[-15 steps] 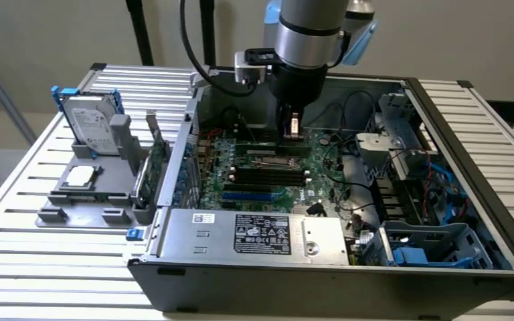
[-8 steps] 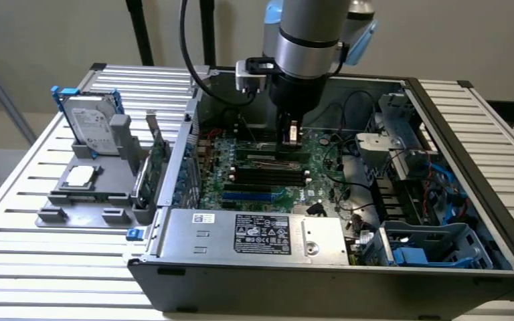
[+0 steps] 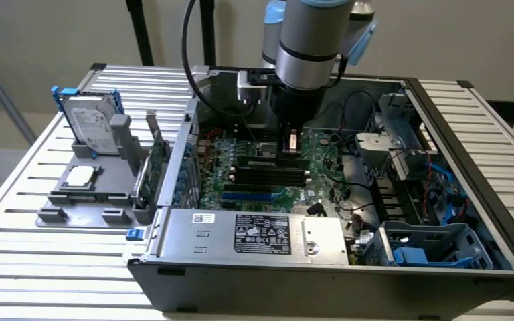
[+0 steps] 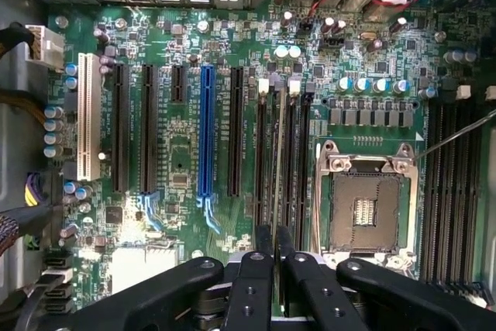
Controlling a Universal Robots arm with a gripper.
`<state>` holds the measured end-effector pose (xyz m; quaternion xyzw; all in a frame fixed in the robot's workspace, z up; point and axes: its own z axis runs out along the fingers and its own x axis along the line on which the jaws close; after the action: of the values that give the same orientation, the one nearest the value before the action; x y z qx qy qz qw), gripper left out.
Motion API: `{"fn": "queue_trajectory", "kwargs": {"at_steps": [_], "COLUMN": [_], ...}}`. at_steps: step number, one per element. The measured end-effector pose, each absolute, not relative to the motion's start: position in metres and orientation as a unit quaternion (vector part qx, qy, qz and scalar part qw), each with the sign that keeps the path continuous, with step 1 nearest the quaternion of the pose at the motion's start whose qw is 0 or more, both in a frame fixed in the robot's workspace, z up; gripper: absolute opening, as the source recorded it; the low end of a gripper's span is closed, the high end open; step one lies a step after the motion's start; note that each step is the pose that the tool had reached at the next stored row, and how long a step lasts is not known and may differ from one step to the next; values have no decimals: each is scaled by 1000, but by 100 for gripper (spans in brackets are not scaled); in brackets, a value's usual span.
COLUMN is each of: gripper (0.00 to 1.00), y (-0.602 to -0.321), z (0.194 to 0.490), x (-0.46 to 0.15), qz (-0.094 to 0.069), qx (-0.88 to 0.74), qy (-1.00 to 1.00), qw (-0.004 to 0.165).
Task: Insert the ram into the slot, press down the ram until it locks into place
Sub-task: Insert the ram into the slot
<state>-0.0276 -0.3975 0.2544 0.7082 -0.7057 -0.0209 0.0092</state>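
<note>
Pinching the ram (image 4: 276, 168), your gripper (image 4: 274, 247) must hold it upright over the slot (image 4: 279, 102) directly beneath; press evenly.

Matt black plastic gripper (image 4: 274, 232), slight sheen on its edges, clamped on the thin green circuit-board ram (image 4: 277, 160). Long black plastic slots (image 4: 260, 160): dull, smooth. Glossy green motherboard (image 4: 178, 153). Bright polished silver metal CPU socket frame (image 4: 370, 164). Satin pale slatted metal table (image 3: 25, 254).
</note>
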Motion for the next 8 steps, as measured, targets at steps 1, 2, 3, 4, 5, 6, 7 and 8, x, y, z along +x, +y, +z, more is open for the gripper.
{"fn": "queue_trajectory", "kwargs": {"at_steps": [1, 2, 3, 4, 5, 6, 7, 8], "gripper": [13, 13, 13, 13, 13, 13, 13, 13], "y": [-398, -398, -398, -398, -398, -399, -399, -399], "z": [253, 251, 249, 247, 245, 244, 242, 241], "x": [-28, -28, -28, -28, -28, -28, -28, -28], "qz": [-21, -21, -21, -21, -21, -21, -21, -21], "qx": [708, 708, 708, 708, 708, 707, 707, 707], "qy": [-706, -706, -706, -706, -706, -706, -707, -707], "qw": [9, 9, 9, 9, 9, 9, 9, 10]}}
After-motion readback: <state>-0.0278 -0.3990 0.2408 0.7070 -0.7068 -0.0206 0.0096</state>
